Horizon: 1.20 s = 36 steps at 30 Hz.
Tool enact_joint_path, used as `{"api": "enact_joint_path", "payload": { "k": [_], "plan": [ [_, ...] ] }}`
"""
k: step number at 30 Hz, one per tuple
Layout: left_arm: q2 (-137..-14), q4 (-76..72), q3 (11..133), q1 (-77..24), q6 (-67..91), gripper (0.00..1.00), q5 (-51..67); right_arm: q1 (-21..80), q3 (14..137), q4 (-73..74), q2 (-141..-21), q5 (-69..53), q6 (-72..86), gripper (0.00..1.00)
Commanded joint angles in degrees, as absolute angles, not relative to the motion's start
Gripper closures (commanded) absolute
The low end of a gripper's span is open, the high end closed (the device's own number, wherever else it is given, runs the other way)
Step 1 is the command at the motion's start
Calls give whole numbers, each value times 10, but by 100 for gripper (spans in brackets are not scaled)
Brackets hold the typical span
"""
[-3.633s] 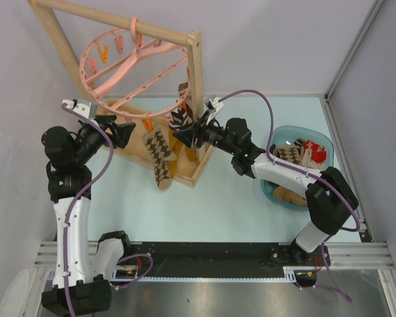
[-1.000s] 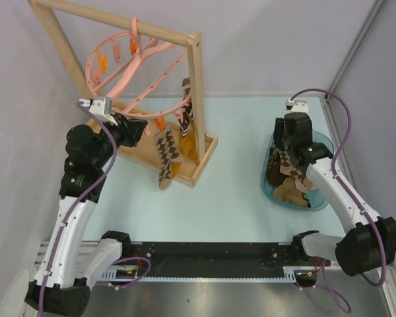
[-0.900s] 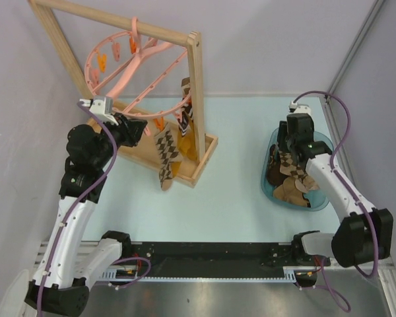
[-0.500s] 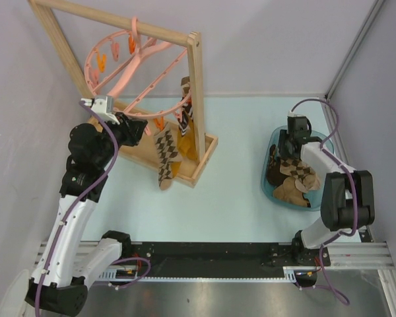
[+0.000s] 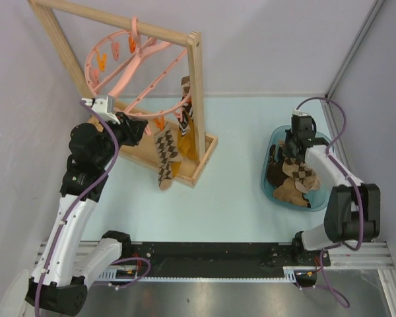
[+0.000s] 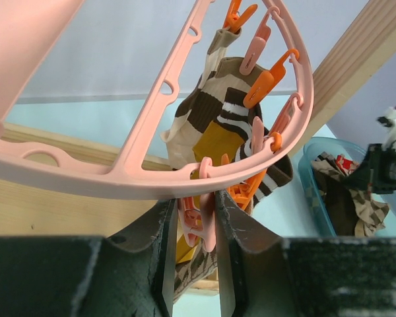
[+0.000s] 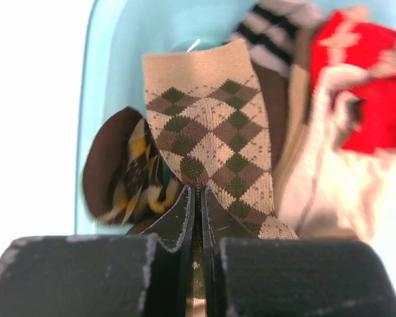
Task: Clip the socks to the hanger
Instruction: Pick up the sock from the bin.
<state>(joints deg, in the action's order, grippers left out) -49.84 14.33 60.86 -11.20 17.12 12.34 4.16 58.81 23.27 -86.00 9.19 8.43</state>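
Jaws of our right gripper (image 7: 198,198) are pressed together on the middle of an argyle sock (image 7: 214,125). It lies on the heap in the blue tub (image 7: 112,39), well to the right of the hanger (image 6: 119,178). Our left gripper (image 6: 193,210) pinches a pink clip (image 6: 201,231) on the hanger's rim, just beside the socks (image 6: 214,125) already hanging from it

My right fingers (image 7: 175,224) are covering the near end of the argyle sock (image 7: 214,125), so its tip is hiding behind them, and the red sock (image 7: 376,79) is blurring at the edge. My left fingers (image 6: 241,224) are framing the lower half of the clip (image 6: 199,221), while the hanger (image 6: 86,175) is running out of view on the left.
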Motion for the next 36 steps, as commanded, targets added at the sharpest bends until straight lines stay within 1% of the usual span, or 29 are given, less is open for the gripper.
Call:
{"api": "enact_joint_path", "payload": {
  "k": [1, 4, 7, 10, 11, 13, 14, 17, 20, 21, 23, 31, 36],
  "plan": [
    [-491, 135, 625, -120, 179, 99, 130, 44, 563, 298, -758, 102, 130, 100],
    [-490, 132, 623, -120, 180, 100, 136, 44, 528, 333, -698, 83, 172, 100],
    [-490, 128, 622, -122, 180, 100, 138, 39, 473, 355, -639, 54, 201, 97],
    [-490, 132, 622, -127, 176, 100, 138, 36, 425, 377, -593, 21, 224, 87],
    [-489, 133, 622, -128, 175, 100, 138, 36, 411, 389, -565, 14, 231, 79],
    [-487, 134, 621, -128, 175, 100, 135, 36, 400, 401, -547, -16, 243, 69],
    [-486, 133, 621, -128, 175, 100, 134, 36, 398, 410, -530, -23, 243, 62],
    [-486, 134, 621, -129, 175, 100, 136, 35, 399, 395, -492, -34, 228, 55],
    [-487, 137, 624, -129, 175, 100, 135, 32, 412, 359, -476, -1, 207, 56],
    [-488, 137, 624, -129, 175, 100, 135, 26, 417, 346, -478, 30, 203, 56],
    [-489, 139, 626, -130, 175, 100, 136, 19, 417, 298, -489, 47, 200, 57],
    [-489, 160, 640, -129, 167, 100, 122, 6, 428, 155, -627, 64, 172, 57],
    [-490, 162, 639, -130, 170, 100, 122, 4, 429, 129, -691, 48, 140, 58]
  ]
}}
